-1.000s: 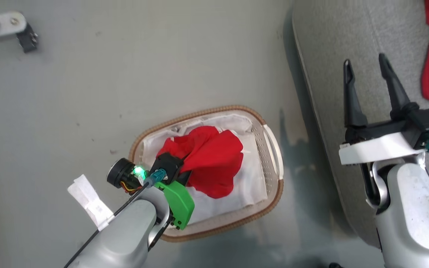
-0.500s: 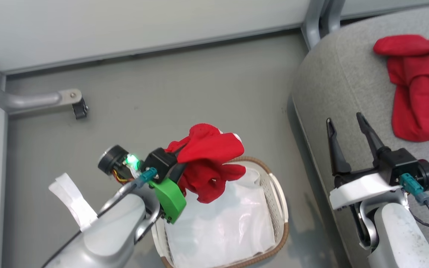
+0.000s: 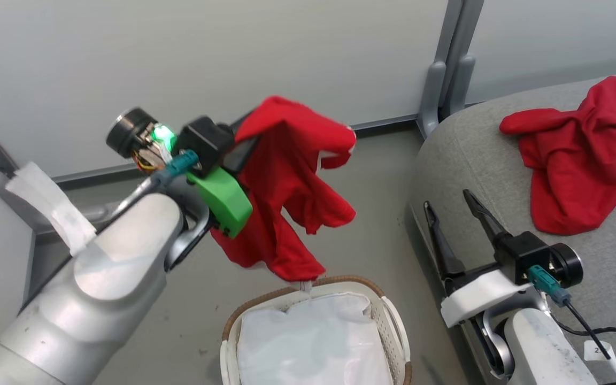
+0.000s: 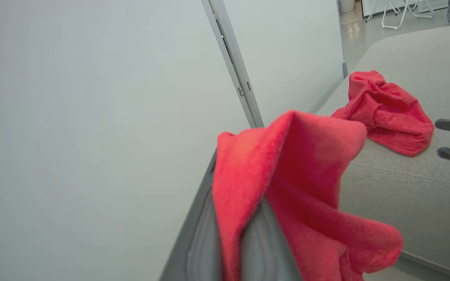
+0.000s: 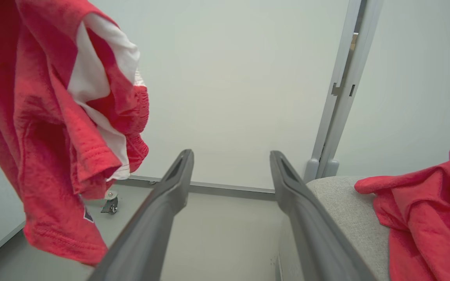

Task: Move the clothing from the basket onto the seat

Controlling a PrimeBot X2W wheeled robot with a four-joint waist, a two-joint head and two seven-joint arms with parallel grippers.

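Up since a second ago: left claw point(image 3: 244, 140) has hauled the held garment point(image 3: 286, 187) out of the basket point(image 3: 393, 331), and your head camera has tilted up with it, so ignore the scene shift. Head view: left claw is clamped on the cloth's top fold and its fingertips are buried in the fabric. The held garment hangs long axis straight down, with its lower hem just above the basket's far rim. Only the white liner point(image 3: 308, 347) is left inside. The seat point(image 3: 474, 160) lies to the robot's right of that claw, with the second garment point(image 3: 575, 166) already on it. Right claw point(image 3: 447, 200) is nearer the seat, over its front edge, with its jaws spread and nothing in them. It sits between the load and the cushion. Left wrist view: red cloth point(image 4: 295, 175) is pinched between the two fingers and the seat point(image 4: 404, 187) is ahead-right. The right claw's tips point(image 4: 443, 138) poke in at the right edge. Right wrist view: right claw point(image 5: 231, 155) is wide open, the held garment point(image 5: 33, 117) with its white panel hangs upper left, and the seat corner point(image 5: 346, 207) is just right of the fingers. My read is a mostly upward lift, so keep the dangling hem clear of the right claw.
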